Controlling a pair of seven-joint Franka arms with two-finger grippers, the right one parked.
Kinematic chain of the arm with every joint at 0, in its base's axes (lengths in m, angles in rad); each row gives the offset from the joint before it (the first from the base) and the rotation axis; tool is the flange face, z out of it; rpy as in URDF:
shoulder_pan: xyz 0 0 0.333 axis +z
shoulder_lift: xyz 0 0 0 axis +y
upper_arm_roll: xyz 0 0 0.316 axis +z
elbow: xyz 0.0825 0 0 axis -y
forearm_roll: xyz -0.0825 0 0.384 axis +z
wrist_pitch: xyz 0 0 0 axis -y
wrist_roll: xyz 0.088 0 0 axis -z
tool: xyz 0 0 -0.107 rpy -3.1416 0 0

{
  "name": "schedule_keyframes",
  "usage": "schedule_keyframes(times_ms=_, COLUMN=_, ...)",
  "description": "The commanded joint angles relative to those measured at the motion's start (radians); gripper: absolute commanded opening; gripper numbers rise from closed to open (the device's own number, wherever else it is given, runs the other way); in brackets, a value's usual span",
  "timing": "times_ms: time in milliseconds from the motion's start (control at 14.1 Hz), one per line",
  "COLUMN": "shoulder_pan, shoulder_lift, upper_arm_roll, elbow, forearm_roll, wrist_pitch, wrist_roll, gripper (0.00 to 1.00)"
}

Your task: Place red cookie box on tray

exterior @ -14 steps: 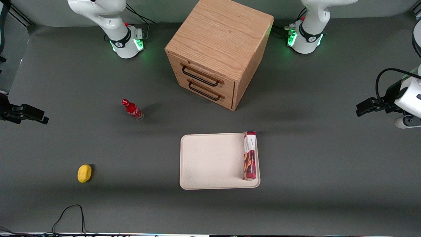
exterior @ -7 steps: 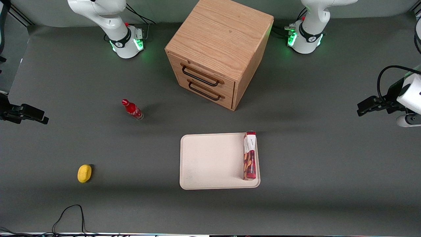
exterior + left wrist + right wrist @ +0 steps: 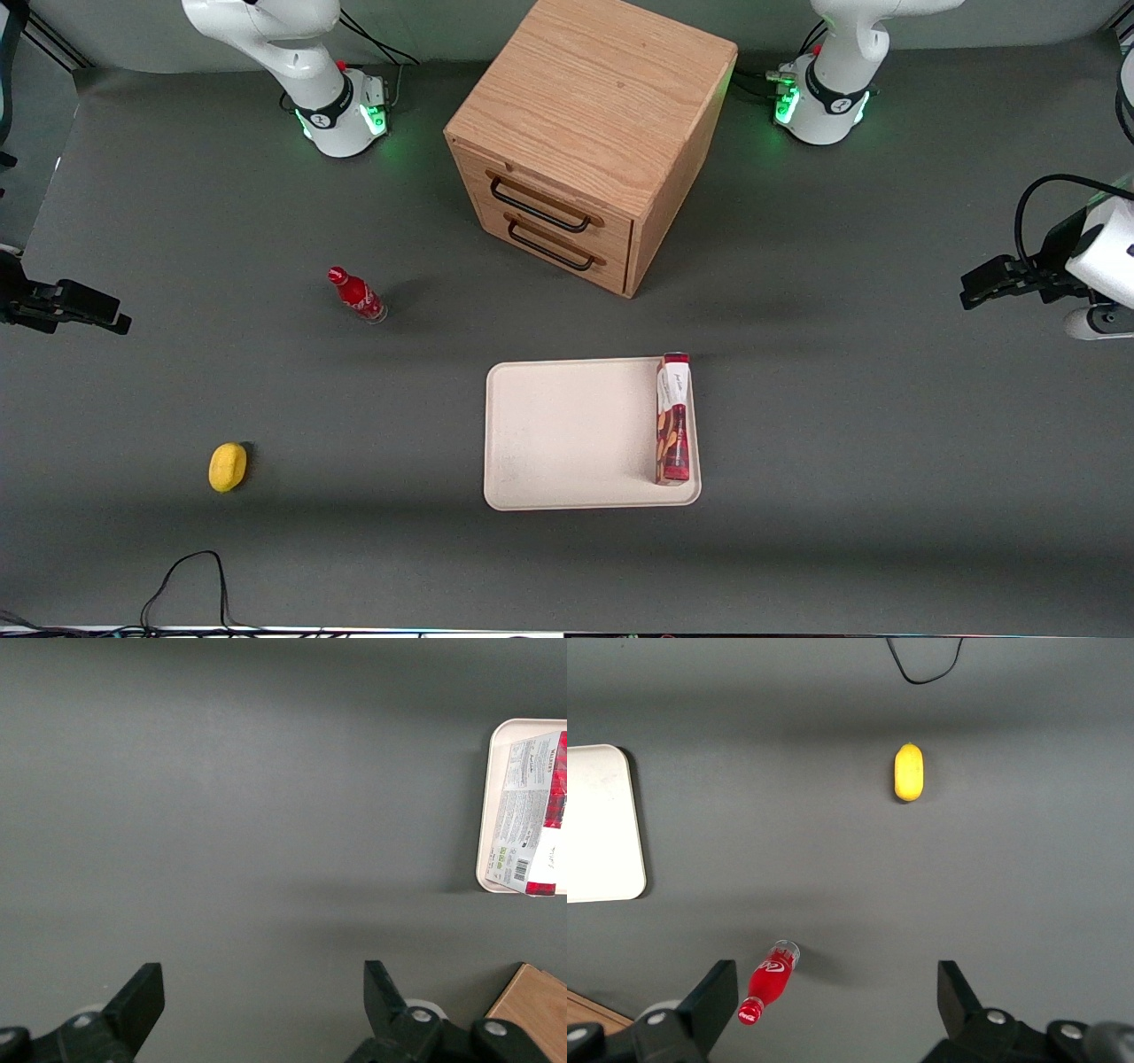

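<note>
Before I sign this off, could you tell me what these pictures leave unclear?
- Red cookie box: cut off by the left wrist view's edge.
- Tray: cut off by the right wrist view's edge.
- Claw: open over bare table at the working arm's end.
- Drawer contents: hidden, both drawers closed.

dark grey table point(image 3: 842, 425), oak two-drawer cabinet point(image 3: 589, 133)

Red cookie box point(image 3: 673, 418) — flat on tray point(image 3: 567, 434)

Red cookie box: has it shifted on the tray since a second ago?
No. The red cookie box lies along the same edge of the tray; the open gripper stays far off, at the working arm's end.
</note>
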Motion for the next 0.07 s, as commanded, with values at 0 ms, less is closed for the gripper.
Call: schedule_keyframes(times_ms=0, shoulder_pan=-0.006, shoulder_lift=-0.018, upper_arm_roll=0.004, elbow=0.001, forearm_roll=-0.012, wrist_pitch=-0.024, wrist_roll=0.019, gripper=1.00)
